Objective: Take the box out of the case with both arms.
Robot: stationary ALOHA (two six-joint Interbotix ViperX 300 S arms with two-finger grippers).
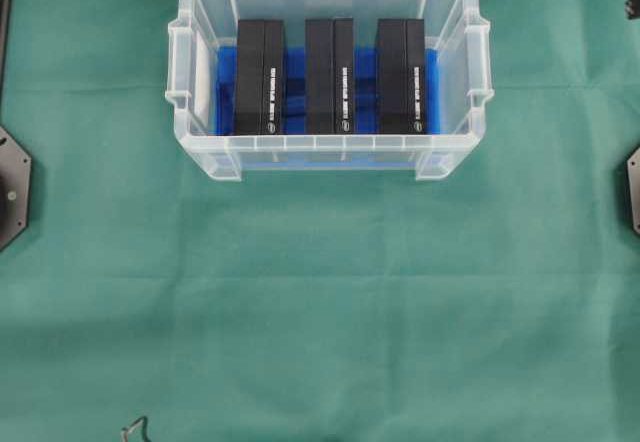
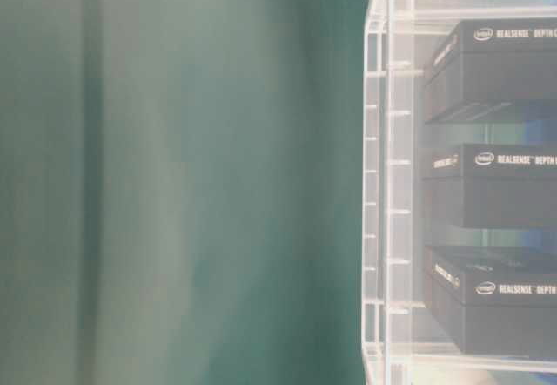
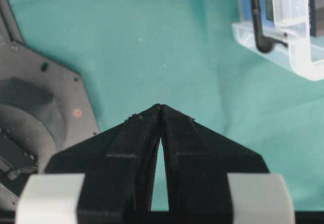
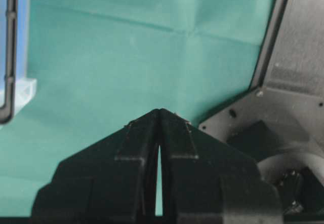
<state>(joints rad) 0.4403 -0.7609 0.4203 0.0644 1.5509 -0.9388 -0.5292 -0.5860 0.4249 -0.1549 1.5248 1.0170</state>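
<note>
The left hand (image 3: 161,107) hangs over bare green cloth beside its arm's base (image 3: 30,117), its fingers pressed together at the tips and gripping nothing. The right hand (image 4: 160,111) is likewise closed and empty next to its own base (image 4: 283,133). Well apart from both, the case (image 1: 205,152) sits on the bench (image 1: 320,312), with three black boxes (image 1: 330,75) standing side by side on its blue lining.

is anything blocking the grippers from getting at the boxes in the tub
Nothing visible lies between. Bare green cloth separates both shut grippers, left and right, from the case. It has no lid, so the three black boxes are reachable from above, over its walls.
</note>
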